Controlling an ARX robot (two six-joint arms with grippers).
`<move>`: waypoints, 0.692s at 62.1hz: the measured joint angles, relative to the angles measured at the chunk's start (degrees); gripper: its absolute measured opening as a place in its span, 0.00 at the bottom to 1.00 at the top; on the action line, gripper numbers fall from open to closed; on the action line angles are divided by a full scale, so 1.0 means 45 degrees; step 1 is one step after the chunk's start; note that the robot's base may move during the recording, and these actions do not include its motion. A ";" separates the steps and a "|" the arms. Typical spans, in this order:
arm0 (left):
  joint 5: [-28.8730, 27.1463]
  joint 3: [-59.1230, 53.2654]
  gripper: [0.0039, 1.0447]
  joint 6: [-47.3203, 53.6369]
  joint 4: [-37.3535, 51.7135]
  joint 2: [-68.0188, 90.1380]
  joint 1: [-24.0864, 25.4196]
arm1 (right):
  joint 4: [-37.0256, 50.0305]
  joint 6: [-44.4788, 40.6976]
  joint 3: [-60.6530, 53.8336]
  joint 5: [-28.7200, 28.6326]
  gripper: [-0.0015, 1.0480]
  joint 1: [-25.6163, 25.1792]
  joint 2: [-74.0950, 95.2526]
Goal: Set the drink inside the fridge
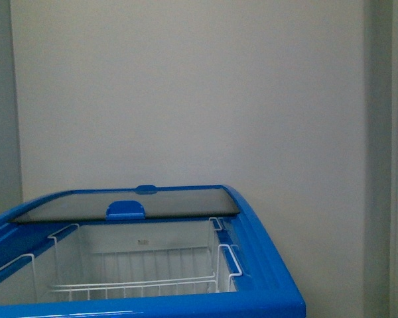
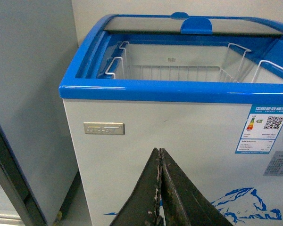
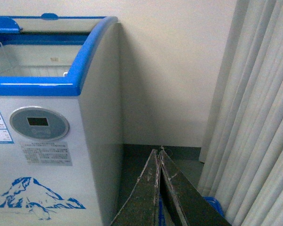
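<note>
Before the robot stands the fridge [image 1: 265, 291], its near side uncovered, white wire basket [image 1: 132, 285] inside. Left claw [image 2: 159, 188] and right claw [image 3: 159, 188] are clenched, empty. No drink shows.

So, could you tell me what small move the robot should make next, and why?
Probably turn to look for the drink first: both grippers, left and right, are shut and empty, no bottle shows in any view, and the fridge already stands open with its wire basket exposed.
</note>
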 joint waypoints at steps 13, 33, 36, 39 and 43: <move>0.0000 0.0000 0.43 -0.0005 0.0000 0.0000 0.0000 | 0.0000 0.0000 0.0000 0.0005 0.38 0.0000 -0.0005; 0.0000 0.0000 0.92 0.0000 0.0000 0.0000 0.0000 | 0.0000 0.0010 0.0000 0.0005 0.94 0.0000 -0.0010; 0.0000 0.0000 0.92 0.0000 0.0000 0.0000 0.0000 | 0.0000 0.0010 0.0000 0.0005 0.93 0.0000 -0.0010; 0.0000 0.0000 0.92 0.0000 0.0000 0.0000 0.0000 | 0.0000 0.0005 0.0000 0.0005 0.93 0.0000 -0.0010; 0.0000 0.0000 0.92 0.0000 0.0000 0.0000 0.0000 | 0.0000 0.0010 0.0000 0.0005 0.93 0.0000 -0.0010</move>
